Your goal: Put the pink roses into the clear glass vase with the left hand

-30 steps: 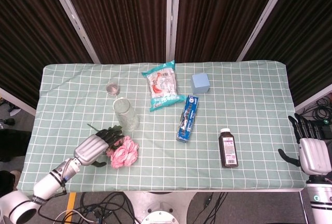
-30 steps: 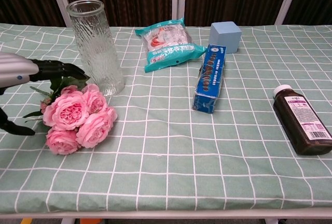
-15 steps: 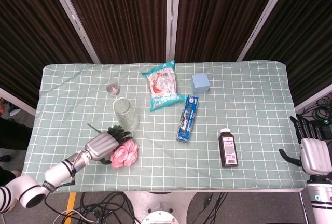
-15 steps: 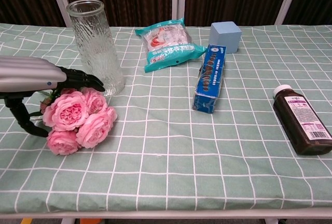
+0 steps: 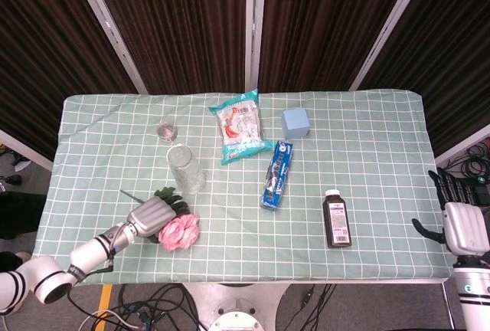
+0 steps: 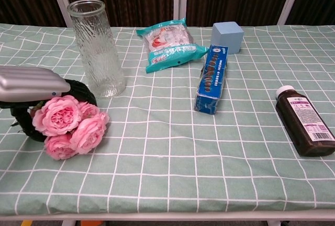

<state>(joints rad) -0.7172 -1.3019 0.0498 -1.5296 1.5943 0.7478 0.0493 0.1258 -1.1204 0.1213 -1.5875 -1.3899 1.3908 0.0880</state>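
Note:
The bunch of pink roses (image 5: 181,232) (image 6: 68,127) lies at the table's near left, its blooms pointing right. My left hand (image 5: 151,217) (image 6: 32,86) is closed around the leafy stems just behind the blooms and grips the bunch. The clear glass vase (image 5: 186,168) (image 6: 97,48) stands upright and empty just beyond the hand, apart from it. My right hand (image 5: 459,222) hangs off the table's right edge with fingers apart, holding nothing; the chest view does not show it.
A snack bag (image 5: 240,126) (image 6: 170,43), a blue box (image 5: 295,122) (image 6: 228,35), a blue carton (image 5: 276,174) (image 6: 211,78) and a brown bottle (image 5: 336,219) (image 6: 304,127) lie across the middle and right. A small glass (image 5: 166,130) stands behind the vase.
My left hand has slid over the stems and closed around them. The roses have shifted a little to the left and toward the front edge with the hand.

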